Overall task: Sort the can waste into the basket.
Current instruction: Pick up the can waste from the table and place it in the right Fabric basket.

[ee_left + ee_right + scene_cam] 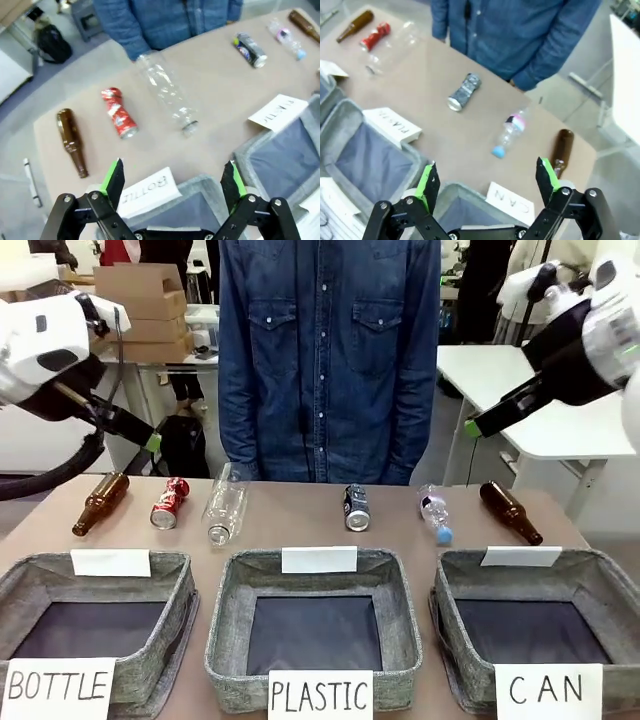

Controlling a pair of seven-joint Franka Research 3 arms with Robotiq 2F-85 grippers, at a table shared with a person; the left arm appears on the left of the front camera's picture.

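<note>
- The grey "PLASTIC" basket [226, 635] stands mid-desk at the near edge and serves as the marker for everything below.
- The "CAN" basket [603, 567] sits just to the right of the "PLASTIC" basket, with nothing inside it but its dark base.
- The red can [170, 502] lies on its side on the desk [300, 532], beyond the "PLASTIC" basket's far-left corner and apart from it.
- The dark can [356, 507] lies on its side just beyond the "PLASTIC" basket's far rim, a little right of its middle.
- A large clear bottle [225, 505] lies beyond that same far-left corner, between the two cans and just beside the red one.
- A small clear bottle [435, 512] and a brown bottle [510, 511] lie beyond and right of the "PLASTIC" basket. A second brown bottle [100, 503] lies far to its left.
- The left hand [174, 170] hangs in the air up and left of the "PLASTIC" basket, its fingers spread wide and holding nothing.
- The right hand [486, 167] hangs up and right of the "PLASTIC" basket, also spread wide and holding nothing.
- A person [330, 360] in a denim shirt stands at the desk's far side, straight behind the "PLASTIC" basket.
</note>
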